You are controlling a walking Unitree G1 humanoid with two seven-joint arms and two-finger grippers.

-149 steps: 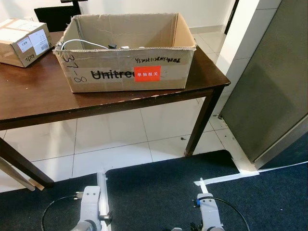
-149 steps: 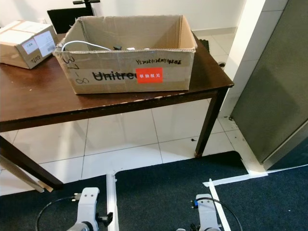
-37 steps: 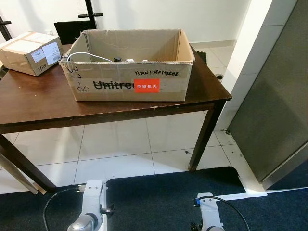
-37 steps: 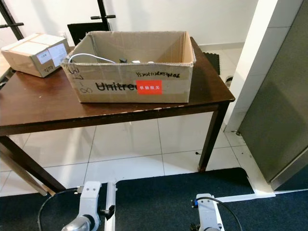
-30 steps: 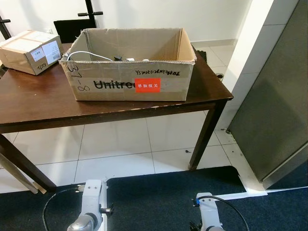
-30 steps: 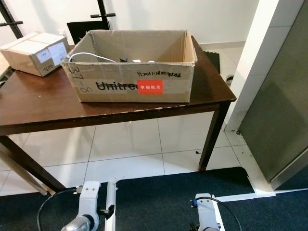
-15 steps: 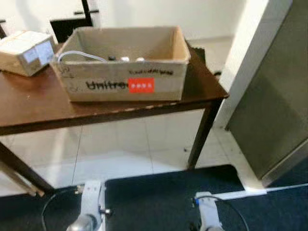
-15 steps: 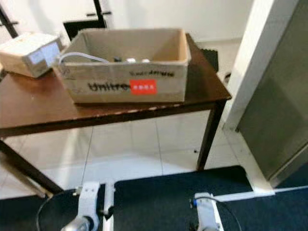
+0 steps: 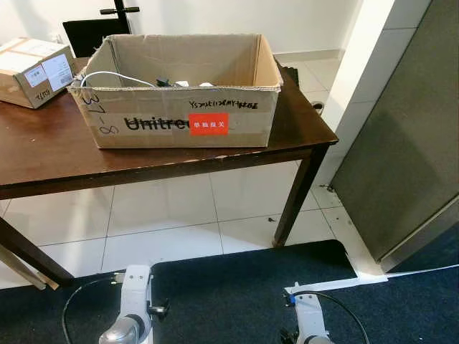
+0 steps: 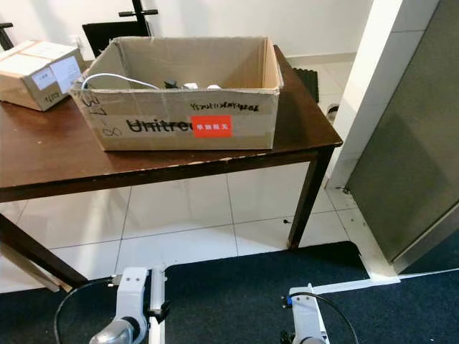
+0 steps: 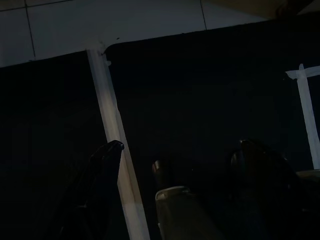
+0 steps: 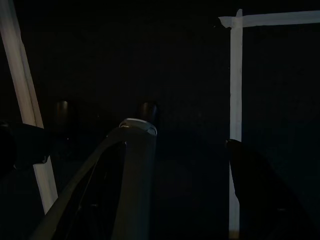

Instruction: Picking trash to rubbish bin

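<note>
Fingers (image 11: 102, 165) of the left gripper (image 11: 175, 155) stand spread apart, nothing between them, pointing down at dark carpet (image 11: 200, 75) crossed by a strip of pale tape (image 11: 107, 110). The right gripper (image 12: 175, 150) hangs the same way — its two black fingers (image 12: 255, 185) parted and empty, over dark carpet marked with white tape lines (image 12: 235, 75). Both wrist views are very dim.

From the head camera, both silver arms hang low at the lower edge, the left arm (image 9: 133, 308) and the right arm (image 9: 308, 322), over the carpet.

Ahead stands a dark wooden bench (image 9: 43, 154) on white tiled floor (image 9: 165, 215). On it sits an open cardboard box (image 9: 179, 118) with a red label (image 9: 208, 123) and black lettering on its front; a white cable (image 9: 107, 75) and some small dark and pale items, too small to tell, lie inside. A smaller sealed carton (image 9: 32, 61) rests at the bench's far left corner, close beside the open box.

No rubbish bin or loose trash can be made out — the open box's contents are all that could be trash. A grey panel (image 9: 409, 136) rises at the right beside a white pillar (image 9: 358, 64).
</note>
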